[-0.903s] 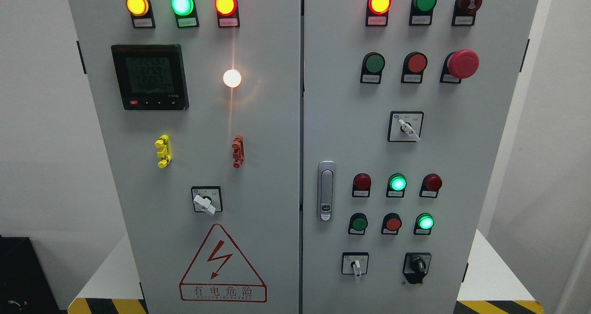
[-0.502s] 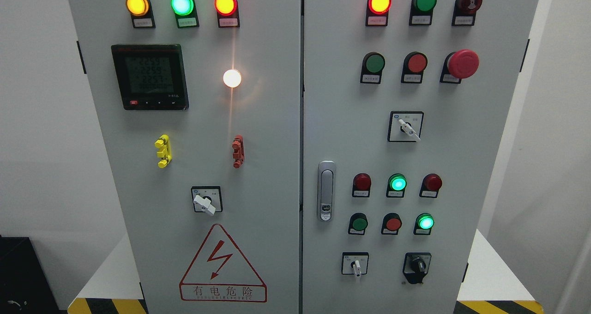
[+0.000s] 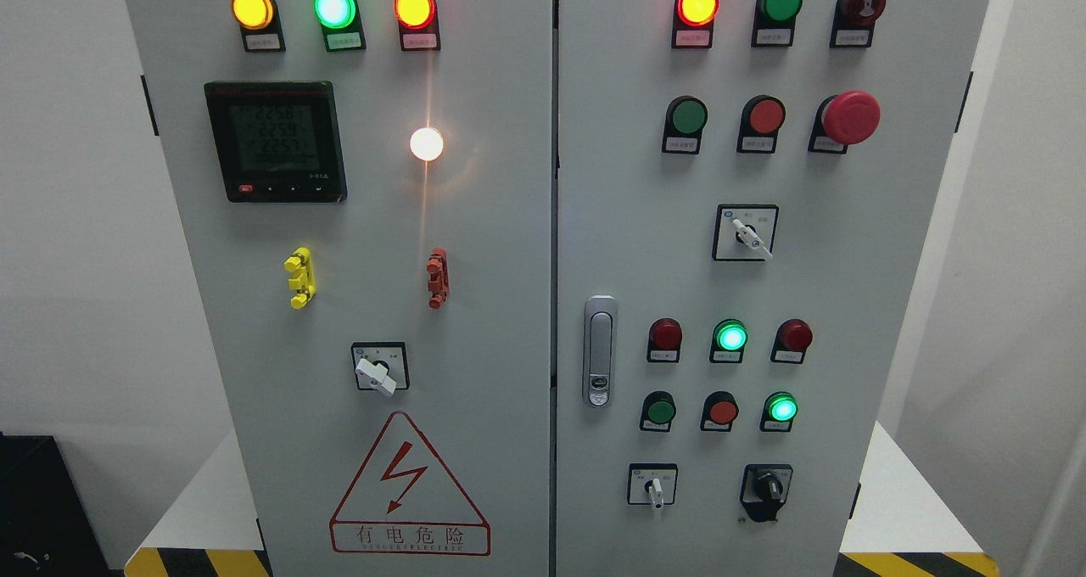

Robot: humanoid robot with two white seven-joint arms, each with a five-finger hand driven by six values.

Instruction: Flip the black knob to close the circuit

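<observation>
The black knob (image 3: 767,489) is a rotary switch on a black plate at the lower right of the grey electrical cabinet's right door (image 3: 628,221). Its handle points roughly straight down. A white-handled selector switch (image 3: 654,489) sits to its left, a second (image 3: 747,234) higher on the same door, and a third (image 3: 379,370) on the left door. Neither of my hands nor any arm shows in the head view.
Lit indicator lamps run along the top, with a red emergency stop button (image 3: 849,117) at the upper right. A silver door latch (image 3: 599,351) sits at the right door's left edge. A digital meter (image 3: 275,141) and a red warning triangle (image 3: 410,487) are on the left door.
Only the digits on the digital meter have flickered. The knob and switches have not moved.
</observation>
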